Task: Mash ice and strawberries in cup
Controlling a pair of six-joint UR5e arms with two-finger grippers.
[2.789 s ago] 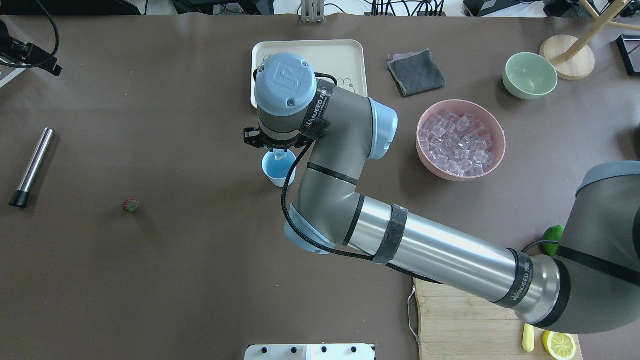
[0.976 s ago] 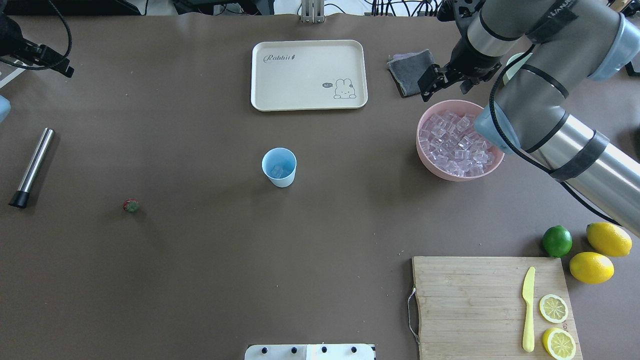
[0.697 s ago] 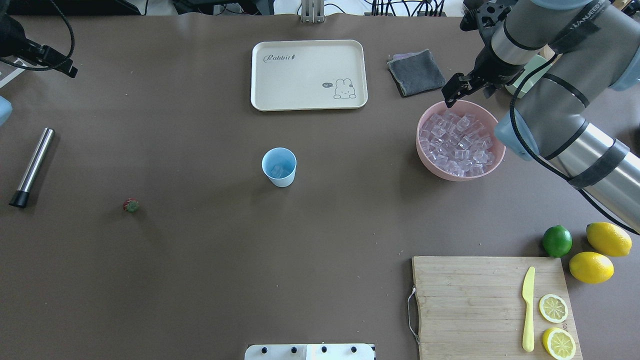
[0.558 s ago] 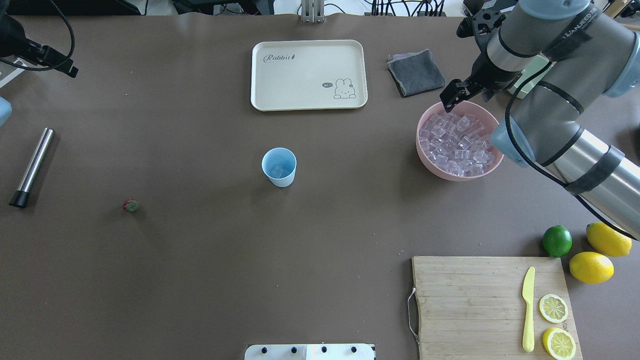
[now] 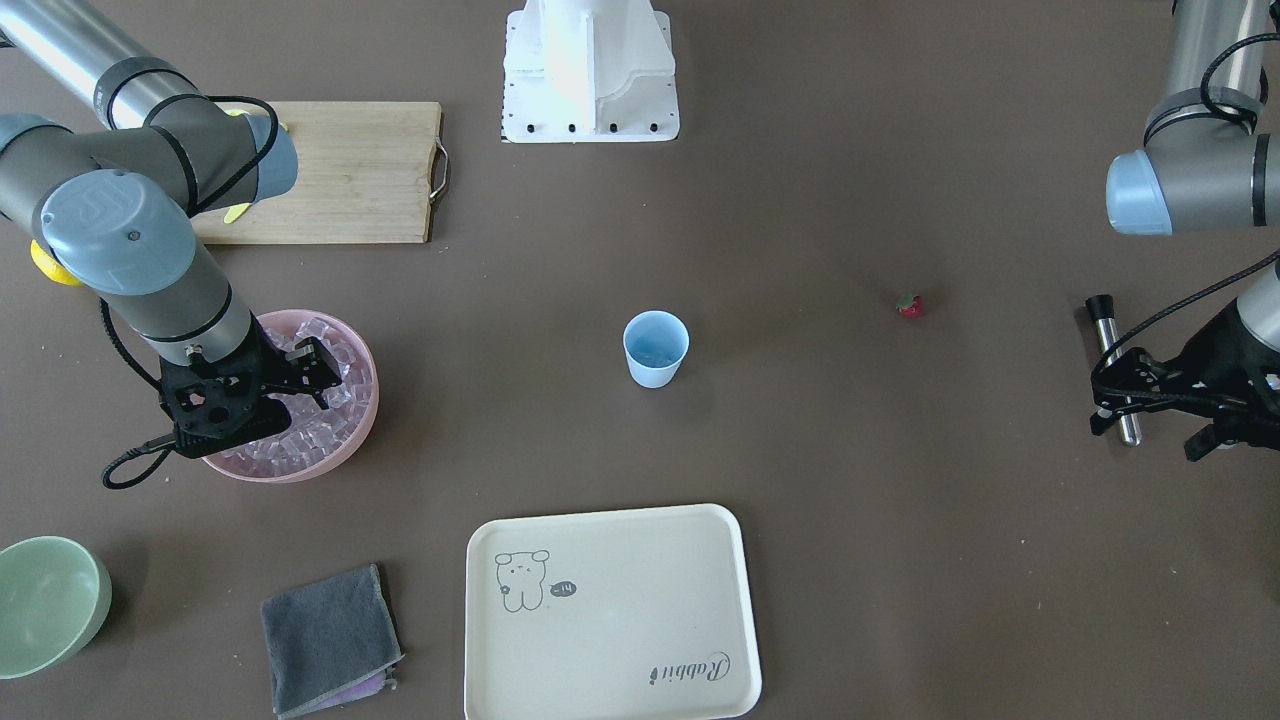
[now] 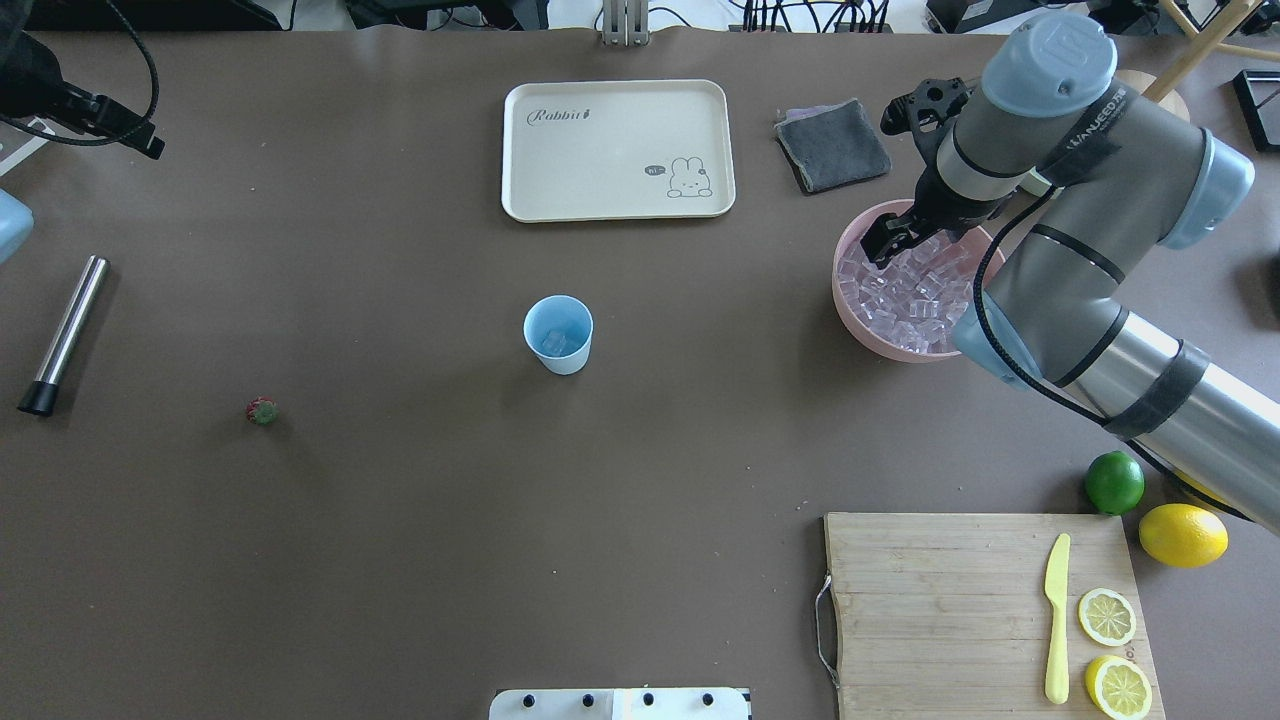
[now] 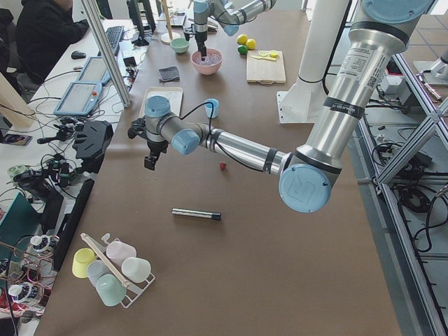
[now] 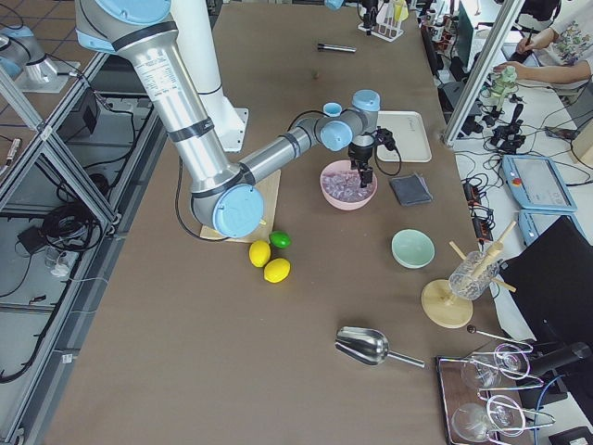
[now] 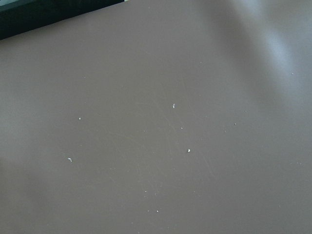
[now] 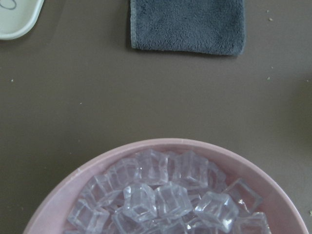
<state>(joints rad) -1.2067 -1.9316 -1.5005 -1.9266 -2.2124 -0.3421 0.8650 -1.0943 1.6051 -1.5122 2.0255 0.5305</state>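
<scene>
The light blue cup (image 6: pixel 558 335) stands mid-table with one ice cube (image 6: pixel 553 343) inside it. More ice (image 6: pixel 905 300) fills a pink bowl (image 6: pixel 850 310) to the right. My right gripper (image 6: pixel 885 245) hangs open just over the far side of that ice, and the right wrist view looks down on the cubes (image 10: pixel 161 200). A tiny red strawberry (image 6: pixel 262 411) lies alone at the left. My left gripper (image 5: pixel 1140 420) hovers open above the table's far left, beyond a steel rod (image 6: pixel 65 335); the left wrist view shows only bare table.
A cream tray (image 6: pixel 618 150) and a grey cloth (image 6: pixel 832 145) lie at the back. A pale green bowl (image 5: pixel 45 600) sits behind the right arm. A wooden board (image 6: pixel 985 610) with a yellow knife and lemon slices, a lime (image 6: pixel 1114 482) and a lemon occupy the near right.
The right arm left its place over the cup, swung right to the pink bowl and came down over the ice. A cube now lies in the cup.
</scene>
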